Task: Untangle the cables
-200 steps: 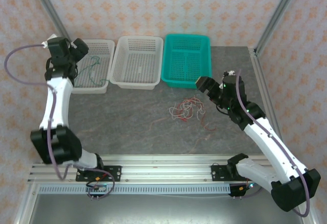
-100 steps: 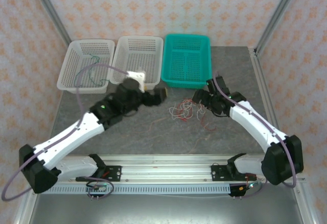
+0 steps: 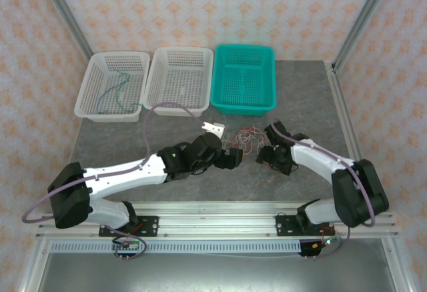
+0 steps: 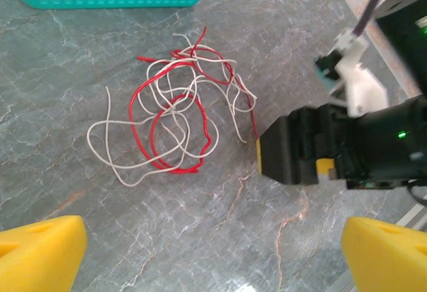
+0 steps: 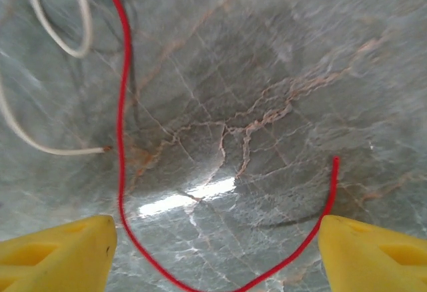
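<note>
The cables lie as a loose tangle [image 3: 245, 134] on the grey table, in front of the teal basket. In the left wrist view the red cable [image 4: 157, 142] and the white cable [image 4: 107, 159] loop through each other. My left gripper [image 3: 233, 157] is held well above the table at the tangle's near left side, open [image 4: 213, 259], with bare table between its yellow fingertips [image 4: 40, 252]. My right gripper [image 3: 267, 153] is down at the tangle's right end. It stands open [image 5: 217, 252], with a curved end of the red cable [image 5: 121, 139] lying between its fingertips and a white cable end [image 5: 60, 151] beside it. A green cable [image 3: 112, 92] lies in the left white basket.
Three baskets stand in a row at the back: a left white basket [image 3: 113, 55], a middle white basket [image 3: 181, 51] and a teal basket [image 3: 243, 47]. My right gripper's black body [image 4: 300, 149] sits close to the tangle's right side. Aluminium rails run along the near edge [image 3: 213, 215].
My left arm swung from the left white basket down towards the tangle. My right arm came forward and lowered onto the tangle's right end.
</note>
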